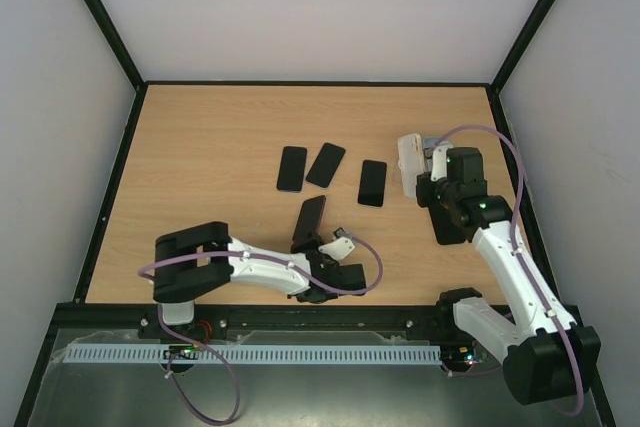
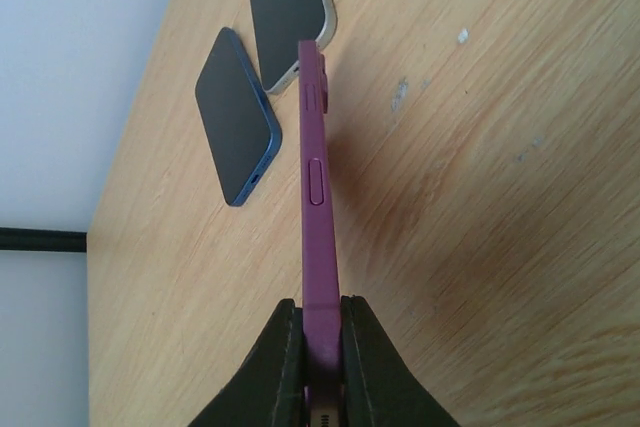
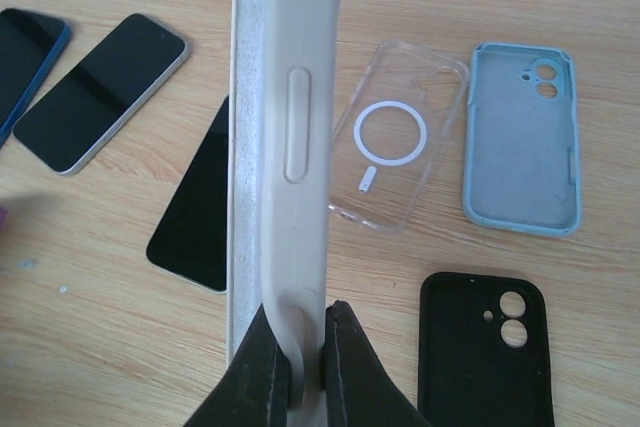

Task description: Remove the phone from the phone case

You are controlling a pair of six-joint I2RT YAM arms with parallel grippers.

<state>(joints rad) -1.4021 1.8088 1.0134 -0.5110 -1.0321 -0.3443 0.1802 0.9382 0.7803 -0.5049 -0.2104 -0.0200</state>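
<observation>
- The left gripper (image 2: 322, 372) is seen nearest, its black fingers (image 2: 275, 367) clenched on the lower end of a purple phone.
- The purple phone is held on edge and points straight away from the wrist, above the wooden table (image 2: 480, 197).
- The left arm (image 1: 265, 269) is stretched low from its base towards the right, along the near edge of the table. The purple phone rises tilted just beyond its fingers, and a dark face is shown from above.
- The right arm (image 1: 510, 257) is reached up the right side of the table. The right gripper (image 3: 298, 367) is closed around one end of a cream phone case (image 3: 285, 127), also held on edge.
- Whether a phone sits inside the cream phone case cannot be told.
- A black phone (image 3: 195, 202) is partly hidden behind the cream phone case. A silver phone (image 3: 100, 92) and a blue phone (image 3: 25, 47) lie further left.
- On the other side, a clear case (image 3: 400, 147), a light blue case (image 3: 522, 137) and a black case (image 3: 485, 347) lie flat on the table, insides up.
</observation>
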